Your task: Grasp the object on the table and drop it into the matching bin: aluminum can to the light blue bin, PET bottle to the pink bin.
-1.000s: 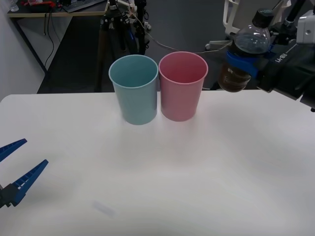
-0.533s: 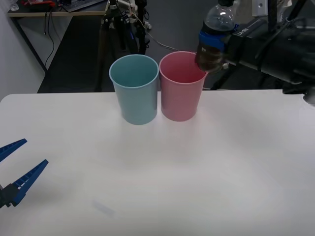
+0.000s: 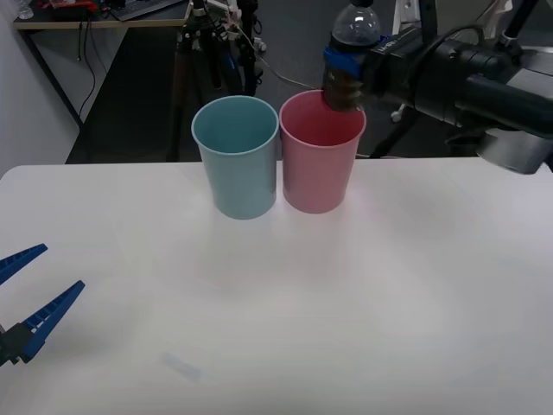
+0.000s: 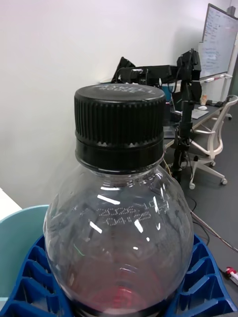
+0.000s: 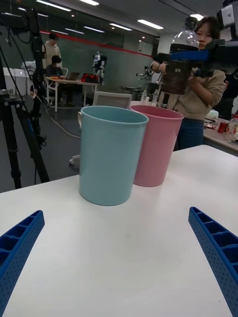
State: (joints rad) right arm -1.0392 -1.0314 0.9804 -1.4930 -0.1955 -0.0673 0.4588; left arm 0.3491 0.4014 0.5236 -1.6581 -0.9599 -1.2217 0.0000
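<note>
My right gripper (image 3: 346,67) is shut on the PET bottle (image 3: 349,54), a small clear bottle with a black cap and dark brown liquid, held upright in the air over the right part of the pink bin's (image 3: 320,164) rim. The light blue bin (image 3: 237,160) stands touching the pink one on its left, both at the back of the white table (image 3: 346,303). In the right wrist view the bottle (image 4: 119,218) sits between the blue fingers (image 4: 208,292). The left gripper (image 3: 26,298) is held open in the air at the table's left edge. The left wrist view shows both bins (image 5: 111,153) and the raised bottle (image 5: 177,64).
Beyond the table's far edge stand a tripod (image 3: 197,43), cables and an office chair (image 3: 406,35) on dark floor. A person (image 5: 201,99) stands behind the table in the left wrist view. The white tabletop spreads wide in front of the bins.
The right arm has carried the bottle leftward, from beside the pink bin's right side to above its rim. The left gripper has stayed still.
</note>
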